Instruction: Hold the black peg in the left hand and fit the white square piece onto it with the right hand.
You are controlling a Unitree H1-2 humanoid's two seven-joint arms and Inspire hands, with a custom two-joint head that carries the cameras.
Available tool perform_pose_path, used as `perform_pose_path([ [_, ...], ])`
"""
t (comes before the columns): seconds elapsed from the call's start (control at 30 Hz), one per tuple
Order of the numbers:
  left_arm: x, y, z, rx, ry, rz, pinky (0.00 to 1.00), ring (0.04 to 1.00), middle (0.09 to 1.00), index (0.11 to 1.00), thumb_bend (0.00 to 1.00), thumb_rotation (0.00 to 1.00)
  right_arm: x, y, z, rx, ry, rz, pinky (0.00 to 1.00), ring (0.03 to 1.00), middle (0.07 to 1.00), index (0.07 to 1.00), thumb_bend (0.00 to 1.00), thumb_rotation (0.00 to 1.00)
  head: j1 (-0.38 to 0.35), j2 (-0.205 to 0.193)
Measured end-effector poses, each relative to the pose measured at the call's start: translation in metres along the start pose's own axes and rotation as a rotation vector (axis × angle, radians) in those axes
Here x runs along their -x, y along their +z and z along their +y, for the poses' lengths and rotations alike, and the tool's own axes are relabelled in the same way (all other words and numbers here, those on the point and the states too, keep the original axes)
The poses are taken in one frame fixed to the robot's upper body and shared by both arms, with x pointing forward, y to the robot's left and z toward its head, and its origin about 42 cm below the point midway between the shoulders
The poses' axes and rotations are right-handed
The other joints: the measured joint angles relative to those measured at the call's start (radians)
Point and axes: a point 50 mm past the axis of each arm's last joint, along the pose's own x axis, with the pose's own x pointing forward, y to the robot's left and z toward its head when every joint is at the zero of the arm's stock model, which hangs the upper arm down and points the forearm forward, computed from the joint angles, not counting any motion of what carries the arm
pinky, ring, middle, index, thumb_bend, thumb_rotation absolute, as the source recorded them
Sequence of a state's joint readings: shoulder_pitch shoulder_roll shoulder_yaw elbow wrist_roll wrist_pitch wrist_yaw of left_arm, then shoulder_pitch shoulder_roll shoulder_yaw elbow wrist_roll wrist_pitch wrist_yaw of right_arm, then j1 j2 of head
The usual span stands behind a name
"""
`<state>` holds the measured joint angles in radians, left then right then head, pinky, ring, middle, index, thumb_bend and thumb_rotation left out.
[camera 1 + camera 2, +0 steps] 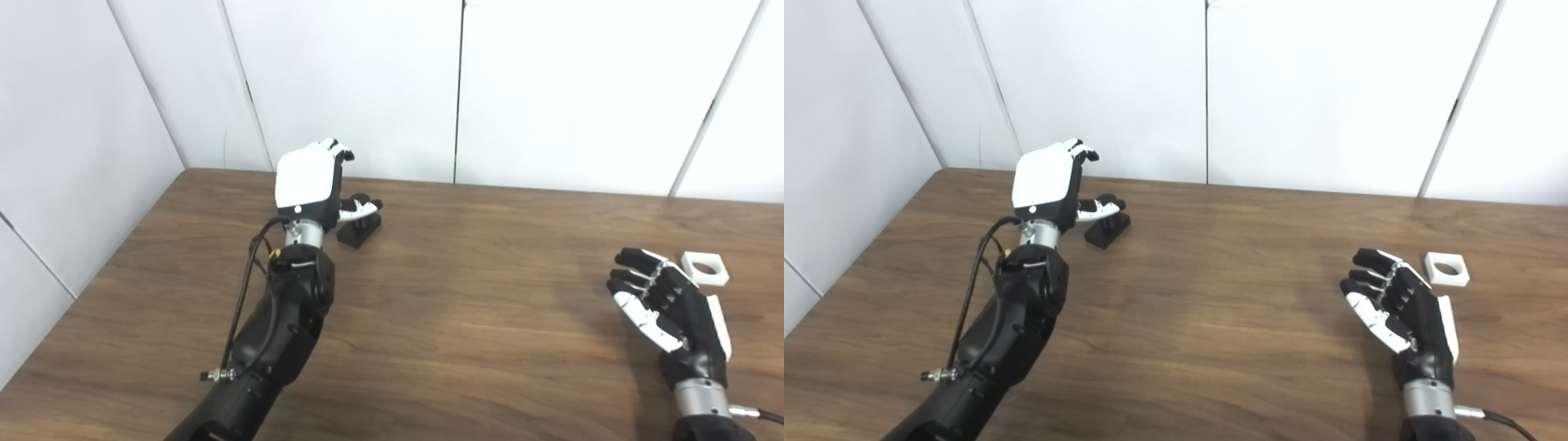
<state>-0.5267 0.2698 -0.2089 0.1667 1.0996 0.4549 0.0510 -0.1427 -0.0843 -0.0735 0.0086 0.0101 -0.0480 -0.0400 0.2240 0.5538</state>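
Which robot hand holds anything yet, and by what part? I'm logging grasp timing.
Neither. The left robot hand is open beside the black peg; the right robot hand is open near the white square piece.

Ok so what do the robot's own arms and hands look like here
Both arms are glossy black with silver metal wrist collars. The left hand and right hand are black with white back plates and white finger segments. Thin black cables loop along the left forearm; another exits the right wrist.

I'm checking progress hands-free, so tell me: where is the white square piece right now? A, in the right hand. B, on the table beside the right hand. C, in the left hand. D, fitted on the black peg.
B: the white square piece lies flat on the table just beyond the open, empty right hand.
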Motion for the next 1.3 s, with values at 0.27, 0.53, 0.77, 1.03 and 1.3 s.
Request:
perform_pose_path([
  [0.27,-0.019,-0.001,0.004,-0.092,-0.169,0.049,0.73,0.872,0.890,0.651,0.89,0.58,0.000,0.000,0.000,0.000,0.000,-0.001,0.60,0.658,0.713,0.681,0.51,0.23,-0.002,0.003],
  [0.53,-0.025,0.007,-0.015,-0.122,-0.281,0.083,0.73,0.855,0.882,0.632,0.92,0.58,0.000,0.000,0.000,-0.001,0.002,0.000,0.61,0.668,0.723,0.687,0.53,0.25,-0.003,0.009],
  [0.77,-0.026,0.002,-0.031,-0.129,-0.340,0.115,0.74,0.861,0.895,0.674,0.99,0.67,0.000,0.000,0.001,-0.004,0.001,-0.001,0.61,0.661,0.712,0.684,0.51,0.23,-0.008,0.012],
  [1.03,-0.024,-0.003,-0.046,-0.149,-0.360,0.128,0.76,0.879,0.913,0.711,0.96,0.62,0.000,0.000,0.001,0.002,0.001,-0.002,0.60,0.654,0.709,0.679,0.51,0.22,-0.012,0.017],
  [1.3,-0.021,-0.007,-0.058,-0.160,-0.377,0.134,0.78,0.893,0.920,0.716,0.90,0.58,0.001,0.000,0.000,0.001,0.000,-0.001,0.61,0.665,0.710,0.679,0.50,0.23,-0.015,0.025],
])
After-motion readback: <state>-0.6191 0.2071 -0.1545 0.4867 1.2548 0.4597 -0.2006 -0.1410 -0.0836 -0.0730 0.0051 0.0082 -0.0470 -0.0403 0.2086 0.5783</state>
